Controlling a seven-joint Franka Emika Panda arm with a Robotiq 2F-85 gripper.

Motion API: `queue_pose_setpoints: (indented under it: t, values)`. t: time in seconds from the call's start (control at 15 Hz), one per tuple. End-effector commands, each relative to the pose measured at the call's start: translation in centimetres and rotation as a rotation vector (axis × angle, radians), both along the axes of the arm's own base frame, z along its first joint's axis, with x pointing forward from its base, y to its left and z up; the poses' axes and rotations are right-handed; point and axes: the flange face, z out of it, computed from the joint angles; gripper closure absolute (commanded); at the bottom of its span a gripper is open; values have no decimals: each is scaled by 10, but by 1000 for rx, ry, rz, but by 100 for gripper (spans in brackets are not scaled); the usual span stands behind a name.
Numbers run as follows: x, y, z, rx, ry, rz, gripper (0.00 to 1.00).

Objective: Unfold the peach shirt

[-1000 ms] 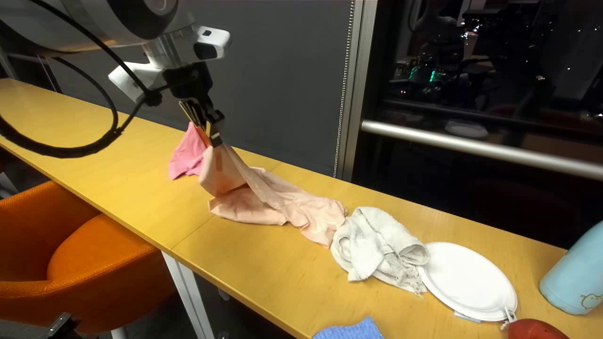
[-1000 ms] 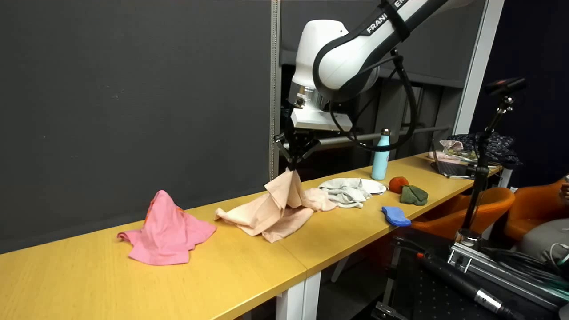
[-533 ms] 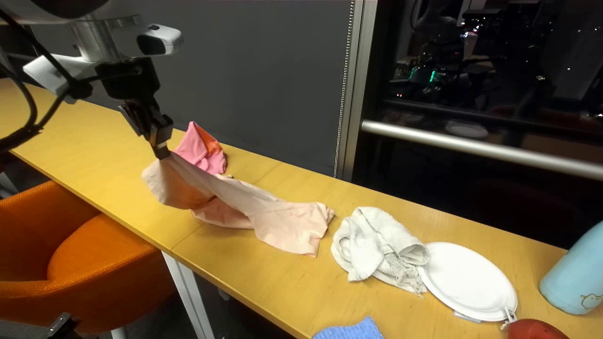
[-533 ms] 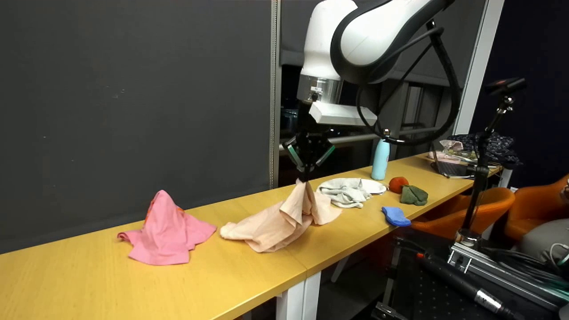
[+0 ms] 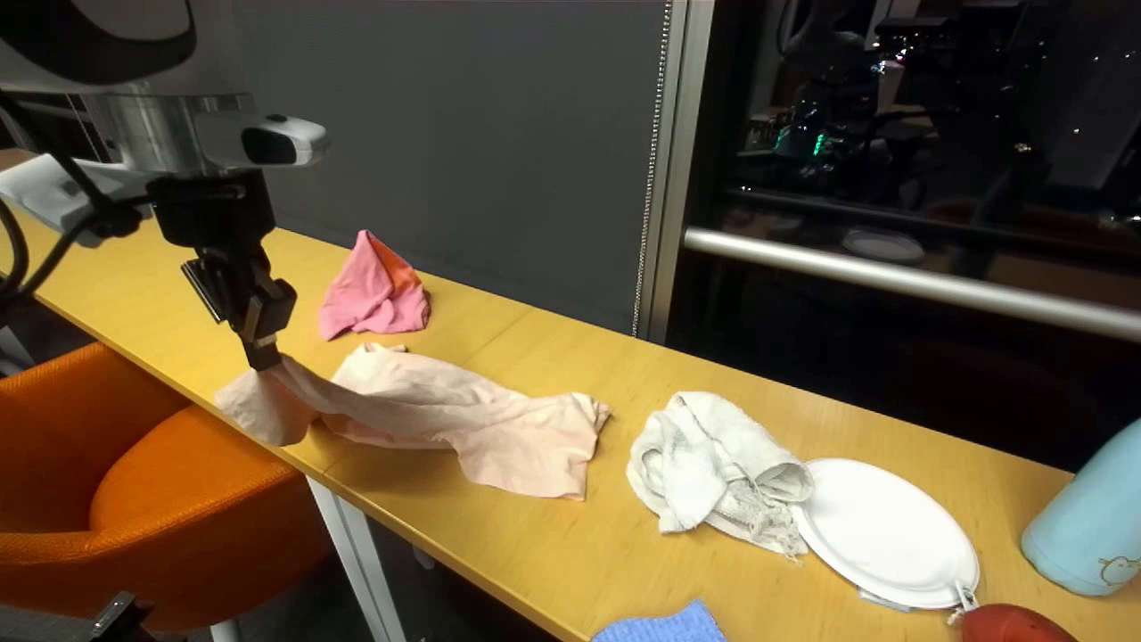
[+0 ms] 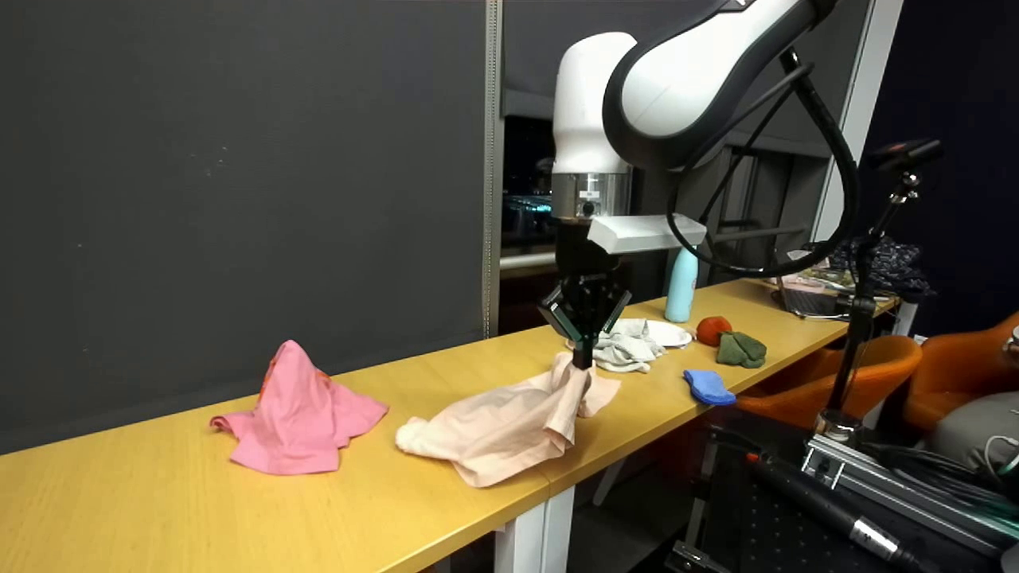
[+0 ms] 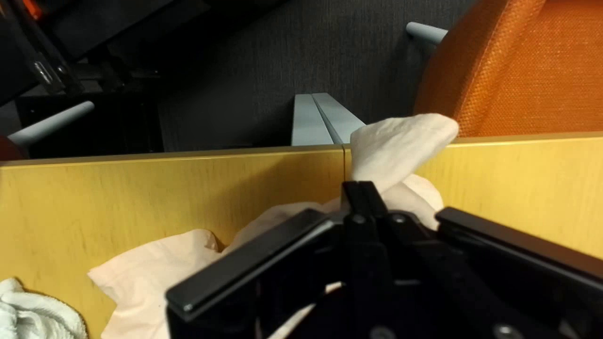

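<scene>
Near the front edge of the bench (image 5: pixel 535 553), in an exterior view: see the pincer (image 5: pixel 262 358) clamped tight on one corner of the peach shirt (image 5: pixel 419 406), with a loose flap dangling under the grip. Find the rest along the bench, running off as a narrow, twisted strip, then widening into a flatter panel just beside the white-grey cloth (image 5: pixel 704 464), not touching it. Note a rumpled fold along the back. Tag as done: catching a corner, spreading one end fairly flat. Tag as left: sorting the middle, bunched and seemingly doubled.

In an exterior view: see the peach shirt (image 6: pixel 493 434) draped down from the grip and fanned out toward the pink cloth (image 6: pixel 294 422), near that peaked heap but apart from it. Spot overlapping layers below the pincer; can't tell how many. Would judge it mostly drawn out lengthwise, less so across.

From the wrist view: see the pincer pressed together on fabric, without visible gap. Note the flap poking past the bench edge as seen from above, toward the orange chair (image 7: pixel 532 80); can't tell if hanging over or only held high. Can't see much of the peach shirt behind the pincer. Call it partway, by judgement. Remaining, probably: lay the held corner down, let go, pull the layers apart, flatten creases.
</scene>
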Motion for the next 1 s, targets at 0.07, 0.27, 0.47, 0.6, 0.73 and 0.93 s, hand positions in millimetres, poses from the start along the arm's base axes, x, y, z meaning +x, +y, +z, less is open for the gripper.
queue_pose_setpoints:
  t: [0.07,0.27,0.47,0.6,0.73,0.93]
  values:
    - [-5,8,-4,59,46,65,100]
    - [-7,35,5,122,50,150,100]
    - [-13,63,28,141,51,210,100]
    - [-16,75,51,142,34,239,100]
    - [-13,84,78,147,11,257,100]
    - [-7,91,122,151,-40,279,100]
